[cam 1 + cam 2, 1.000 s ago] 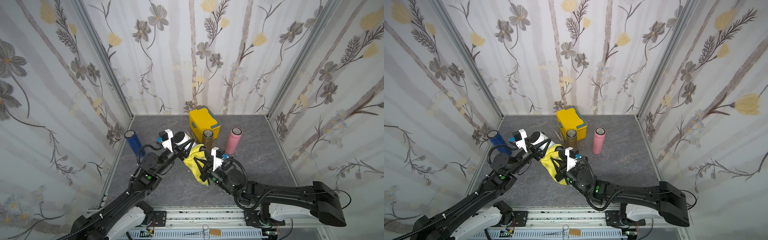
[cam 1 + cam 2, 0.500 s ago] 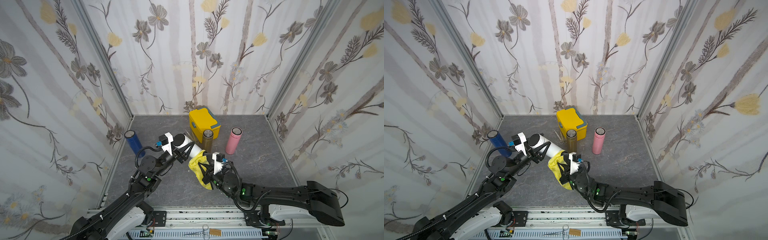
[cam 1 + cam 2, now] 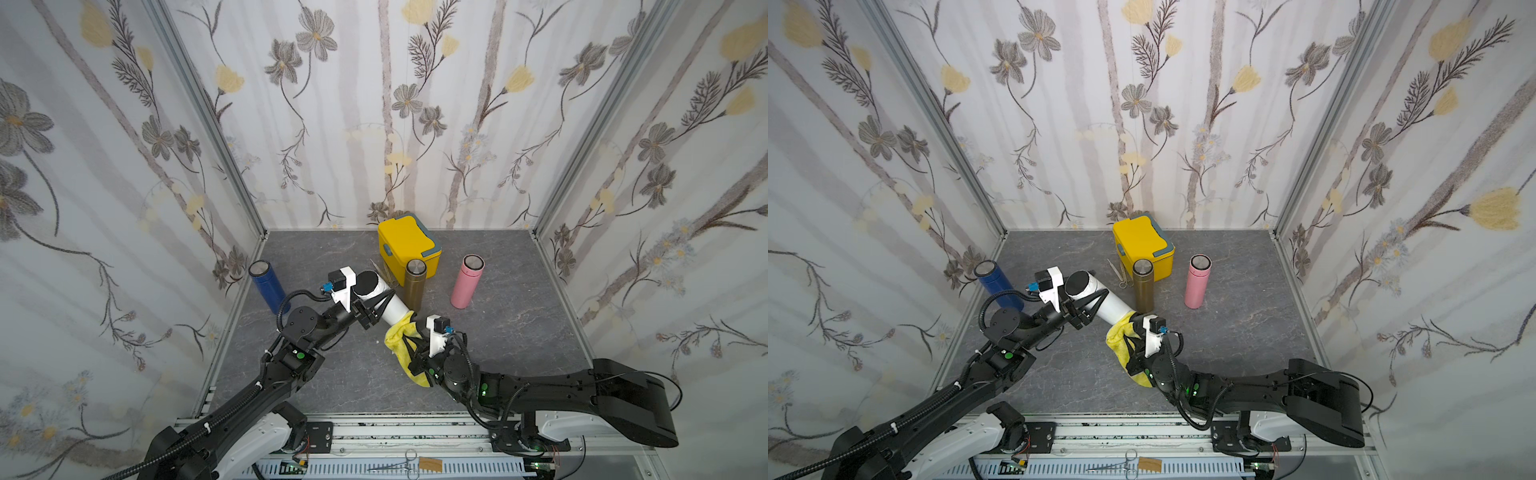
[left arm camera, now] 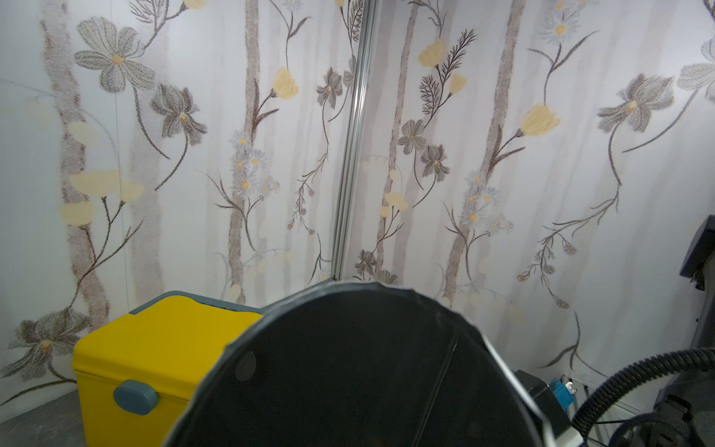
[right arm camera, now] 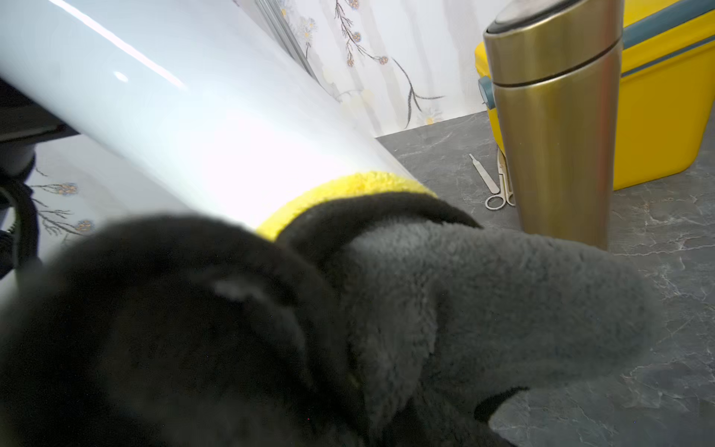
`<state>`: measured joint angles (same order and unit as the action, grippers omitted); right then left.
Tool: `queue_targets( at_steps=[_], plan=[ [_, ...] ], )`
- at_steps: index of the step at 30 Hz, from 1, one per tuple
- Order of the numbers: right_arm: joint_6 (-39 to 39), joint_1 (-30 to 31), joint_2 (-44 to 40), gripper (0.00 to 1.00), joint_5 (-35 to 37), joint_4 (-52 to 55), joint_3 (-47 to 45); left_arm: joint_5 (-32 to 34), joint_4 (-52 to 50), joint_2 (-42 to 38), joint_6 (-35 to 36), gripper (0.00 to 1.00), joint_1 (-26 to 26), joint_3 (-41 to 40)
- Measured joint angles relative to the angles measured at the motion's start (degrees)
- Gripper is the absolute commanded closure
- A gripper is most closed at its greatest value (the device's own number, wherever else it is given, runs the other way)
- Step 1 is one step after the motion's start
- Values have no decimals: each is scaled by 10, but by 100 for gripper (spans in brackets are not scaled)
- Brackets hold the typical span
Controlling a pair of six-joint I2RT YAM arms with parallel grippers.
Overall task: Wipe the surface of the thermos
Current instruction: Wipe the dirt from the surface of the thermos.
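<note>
1. The left gripper (image 3: 370, 311) (image 3: 1081, 312) squeezes the white thermos (image 3: 397, 311) (image 3: 1115, 307) around its body, close to its black cap (image 3: 365, 286) (image 4: 348, 367).
2. The white thermos is over the middle of the grey surface (image 3: 519, 332), a bit toward the left edge. It leans. The cap end is up high and points to the back left corner. The other end points down.
3. The right gripper (image 3: 413, 351) (image 3: 1133, 353) is clamped tight on the yellow cloth (image 3: 399, 336) (image 3: 1117, 336).
4. The cloth wraps around the low end of the white thermos and touches it. In the right wrist view the cloth (image 5: 464, 290) is grey on one side, and its yellow edge lies on the shiny white thermos (image 5: 193, 116).
5. The low end does not touch the surface.
6. A blue thermos (image 3: 268, 286) stands by the left edge. A gold thermos (image 3: 414, 286) (image 5: 557, 135) stands just beside a yellow box (image 3: 407, 245) (image 4: 154, 340) at the back edge. A pink thermos (image 3: 467, 282) stands alone, nearer the right edge.
7. Small metal scissors (image 3: 1121, 276) (image 5: 499, 193) lie flat beside the gold thermos.
</note>
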<state>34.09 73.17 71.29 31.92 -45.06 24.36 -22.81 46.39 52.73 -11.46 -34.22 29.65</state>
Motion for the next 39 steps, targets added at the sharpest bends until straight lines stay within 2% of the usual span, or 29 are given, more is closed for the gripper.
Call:
queue_targets(
  at_steps=[6,9,12,16,20,26,29,34,39],
  plan=[
    [-44,3,-37,100,-24,18,95,-2,34,2,-5,100,-1,5],
    [-45,3,-20,100,-25,-6,89,-1,23,3,-2,100,-1,5],
    [-19,2,9,100,-24,-41,41,-2,2,5,6,100,-1,5],
    [10,0,28,100,-21,-21,-2,-17,4,5,11,100,-5,5],
    [1,0,-14,100,-25,33,40,-18,37,5,11,100,-8,5],
    [-31,1,-42,100,-59,43,102,-14,52,6,22,100,-11,5],
    [-30,0,-43,100,-59,19,70,-19,38,7,26,100,-14,4],
    [23,-19,-41,100,-37,6,-42,-38,22,13,38,100,-17,1],
    [33,-23,-80,100,-33,52,-37,-58,44,23,44,100,-19,1]
  ],
)
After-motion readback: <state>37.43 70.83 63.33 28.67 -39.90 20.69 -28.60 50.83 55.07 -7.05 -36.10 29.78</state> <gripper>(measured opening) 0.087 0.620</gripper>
